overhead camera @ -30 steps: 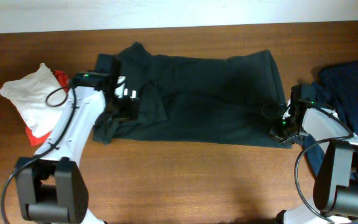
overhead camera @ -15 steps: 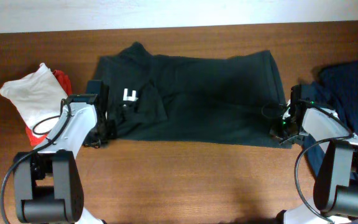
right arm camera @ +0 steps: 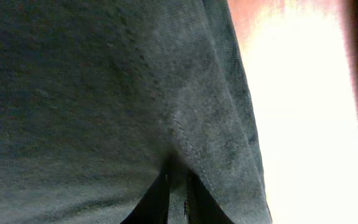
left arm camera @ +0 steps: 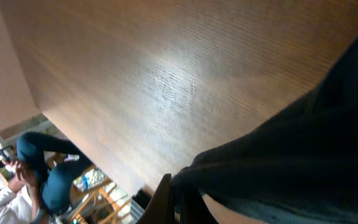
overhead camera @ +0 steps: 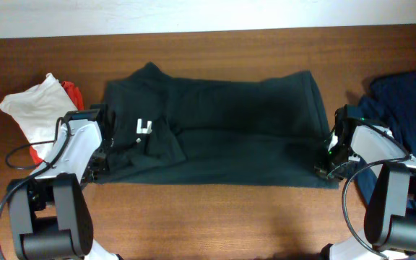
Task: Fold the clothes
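The black garment is spread flat across the middle of the bench, with white lettering showing near its left end. At its left front corner the left claw is closed tight, dark cloth pinched at the fingers (the edge is gathered there). At its right front corner the right claw is drawn narrow onto the hem, cloth caught between its fingers. A white garment and a red garment are bunched left of the black garment. A navy garment is heaped to its right.
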You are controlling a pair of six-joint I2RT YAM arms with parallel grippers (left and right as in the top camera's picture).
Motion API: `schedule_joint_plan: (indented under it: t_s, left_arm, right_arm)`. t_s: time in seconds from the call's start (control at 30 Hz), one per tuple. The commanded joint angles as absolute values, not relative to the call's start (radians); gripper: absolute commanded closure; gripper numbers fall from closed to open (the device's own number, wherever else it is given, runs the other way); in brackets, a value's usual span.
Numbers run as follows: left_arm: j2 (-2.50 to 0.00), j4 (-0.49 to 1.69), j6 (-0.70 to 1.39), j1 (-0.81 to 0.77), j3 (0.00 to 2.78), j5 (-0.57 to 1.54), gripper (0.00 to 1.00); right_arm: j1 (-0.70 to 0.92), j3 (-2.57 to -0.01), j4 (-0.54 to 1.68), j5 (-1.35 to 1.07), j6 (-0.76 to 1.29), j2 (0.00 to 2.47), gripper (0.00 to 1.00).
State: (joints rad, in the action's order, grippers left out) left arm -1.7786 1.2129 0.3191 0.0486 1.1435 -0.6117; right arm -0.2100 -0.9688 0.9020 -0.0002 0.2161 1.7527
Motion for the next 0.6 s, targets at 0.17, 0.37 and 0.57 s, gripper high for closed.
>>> schedule_joint_plan:
  t_s: [0.17, 0.37, 0.57]
  left_arm:
    - [-1.776, 1.235, 0.359, 0.06, 1.158, -0.552, 0.67]
    - [-1.757, 1.097, 0.207, 0.046, 1.417, -0.162, 0.54]
    - [-1.822, 0.682, -0.008, 0.046, 1.462, 0.12, 0.52]
  right_arm:
    - [-0.217, -1.042, 1.026, 0.038, 0.289, 1.707, 0.86]
    - [-0.216, -1.372, 1.169, -0.1, 0.204, 1.646, 0.68]
    - [-0.216, -1.446, 1.206, -0.2, 0.131, 1.646, 0.48]
